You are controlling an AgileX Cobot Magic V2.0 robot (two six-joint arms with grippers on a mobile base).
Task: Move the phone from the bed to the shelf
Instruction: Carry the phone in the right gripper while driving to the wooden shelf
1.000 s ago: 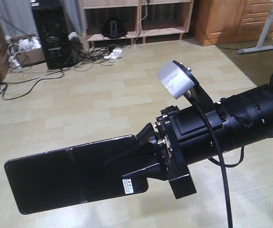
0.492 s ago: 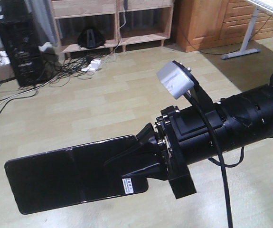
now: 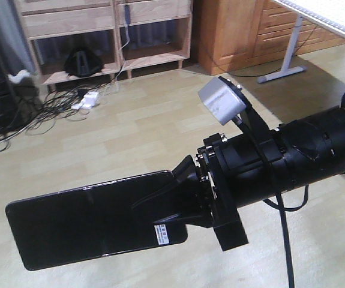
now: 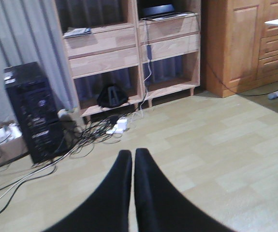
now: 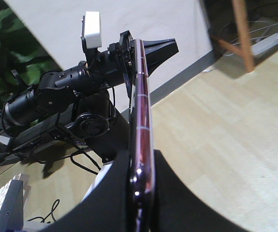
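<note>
The phone [image 3: 94, 225] is a glossy black slab with a white sticker, held flat out over the wooden floor. My right gripper [image 3: 141, 207] is shut on its sticker end. In the right wrist view the phone [image 5: 141, 106] shows edge-on, pinkish, pinched by the right gripper [image 5: 141, 155]. My left gripper [image 4: 133, 154] is shut with nothing in it, pointing at the floor before the shelf [image 4: 105, 58]. It also appears beyond the phone, the left gripper [image 5: 160, 47]. The light wood shelf [image 3: 106, 21] stands at the far wall. The bed is out of view.
A black computer tower [image 4: 32, 111] stands left of the shelf, with tangled cables [image 4: 88, 137] and a white power strip [image 4: 119, 126] on the floor. A laptop [image 4: 160, 10] lies on an upper board. A wooden cabinet [image 4: 235, 43] and a white desk leg [image 3: 286, 57] are at the right.
In the front view the shelf, tower and cables have slid left. The right arm and the phone keep the same place in the frame, grip unchanged.
</note>
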